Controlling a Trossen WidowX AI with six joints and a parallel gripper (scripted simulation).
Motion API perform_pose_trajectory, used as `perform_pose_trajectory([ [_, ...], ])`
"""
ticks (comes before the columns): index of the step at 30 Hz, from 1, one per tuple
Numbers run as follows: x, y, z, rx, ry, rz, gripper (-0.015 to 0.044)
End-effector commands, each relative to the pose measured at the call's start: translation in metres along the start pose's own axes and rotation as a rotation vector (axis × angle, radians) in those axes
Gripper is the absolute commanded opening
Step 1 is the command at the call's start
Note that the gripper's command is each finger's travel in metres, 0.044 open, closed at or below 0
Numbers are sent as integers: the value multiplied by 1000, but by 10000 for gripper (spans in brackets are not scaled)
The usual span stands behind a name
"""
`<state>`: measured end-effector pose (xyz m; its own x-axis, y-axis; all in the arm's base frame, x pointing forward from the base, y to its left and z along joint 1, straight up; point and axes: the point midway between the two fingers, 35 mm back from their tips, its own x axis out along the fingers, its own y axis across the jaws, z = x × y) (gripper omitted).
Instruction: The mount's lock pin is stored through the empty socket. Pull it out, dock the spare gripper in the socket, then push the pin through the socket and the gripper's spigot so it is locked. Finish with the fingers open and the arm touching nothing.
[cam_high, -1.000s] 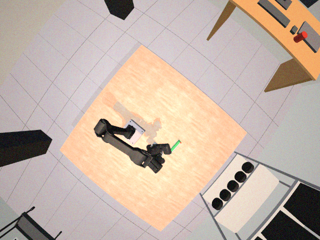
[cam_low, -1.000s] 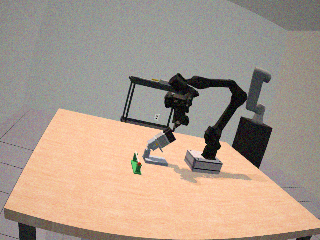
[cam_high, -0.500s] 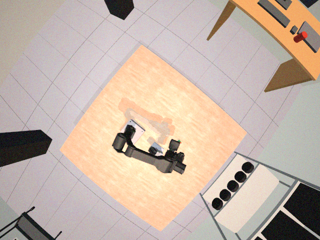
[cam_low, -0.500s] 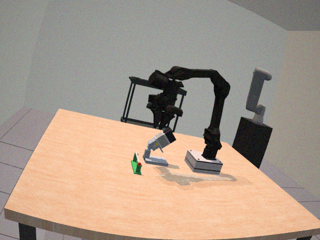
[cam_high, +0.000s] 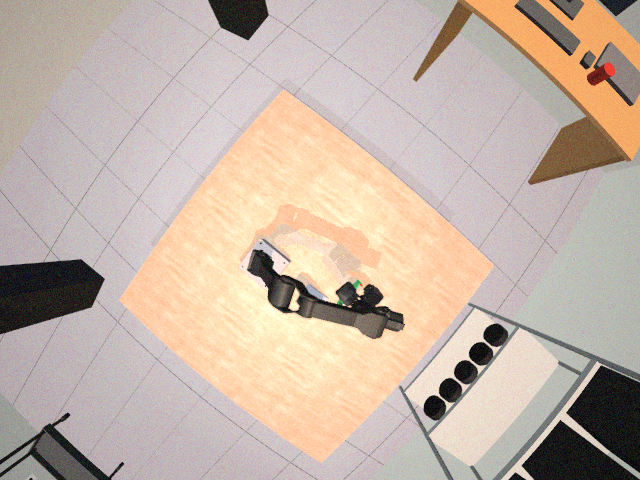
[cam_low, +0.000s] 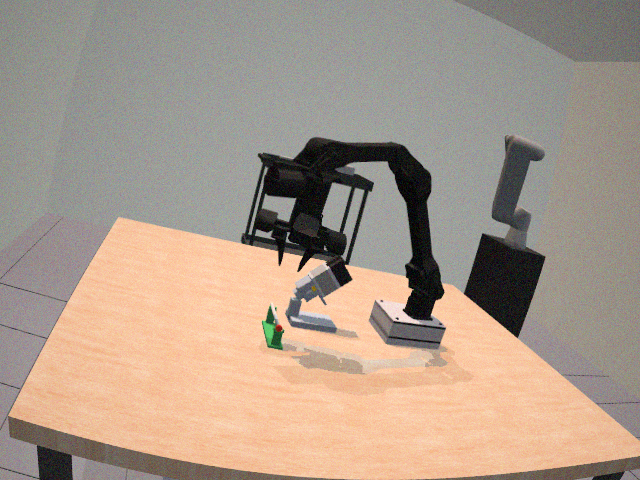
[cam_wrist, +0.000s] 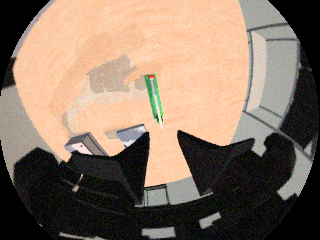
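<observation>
A grey mount (cam_low: 310, 321) stands on the table (cam_low: 155, 320), and its tilted socket head (cam_low: 321, 281) has a black end. A small yellow spot (cam_low: 313, 287) on the socket's side looks like the lock pin. One grey part of the mount (cam_wrist: 130, 135) and my arm's base show at the lower left of the wrist view. The spare gripper, a green piece (cam_low: 272, 330) (cam_wrist: 155, 99) (cam_high: 356, 283) with a red tip, stands left of the mount. My gripper (cam_low: 289, 266) (cam_wrist: 163, 134) hangs above and just left of the socket. Its fingers are partly apart with nothing between them.
My arm's base (cam_low: 408, 325) (cam_high: 271, 258) sits right of the mount. A black rack (cam_low: 356, 206) stands behind the table. A grey robot (cam_low: 511, 191) on a black pedestal stands at the right. A white stand with several black discs (cam_high: 465, 372) is off the table.
</observation>
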<state>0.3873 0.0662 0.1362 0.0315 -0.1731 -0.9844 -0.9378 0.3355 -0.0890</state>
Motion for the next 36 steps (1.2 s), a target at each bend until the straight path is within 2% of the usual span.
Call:
perform_pose_trajectory([
  [1, 11, 0, 8, -192, 87, 13, 180],
  [10, 17, 0, 10, -192, 87, 13, 180],
  [22, 85, 1, 19, -192, 87, 13, 180],
  [36, 104, 1, 22, -192, 87, 13, 180],
])
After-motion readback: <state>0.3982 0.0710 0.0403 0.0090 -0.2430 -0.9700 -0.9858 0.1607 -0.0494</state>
